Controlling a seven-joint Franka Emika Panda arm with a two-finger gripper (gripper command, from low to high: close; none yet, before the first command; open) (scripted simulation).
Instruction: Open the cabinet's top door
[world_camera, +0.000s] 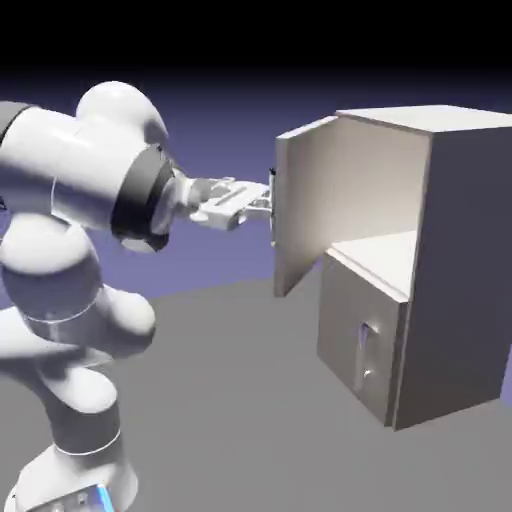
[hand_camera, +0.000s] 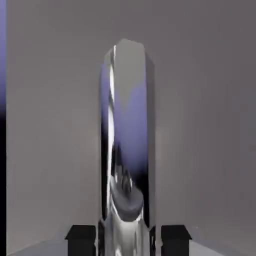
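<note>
The cabinet is a tall grey-beige box at the right of the exterior view. Its top door stands swung well out from the cabinet's front, with its free edge toward the arm. My gripper reaches level from the left and is shut on the top door's handle at that edge. In the hand view the shiny vertical handle fills the middle. It runs down between my two dark fingertips, which press against it on both sides. The grey door panel fills the rest.
The lower door is shut, with its own small vertical handle. The white arm fills the exterior view's left. Grey table surface lies between the arm's base and the cabinet.
</note>
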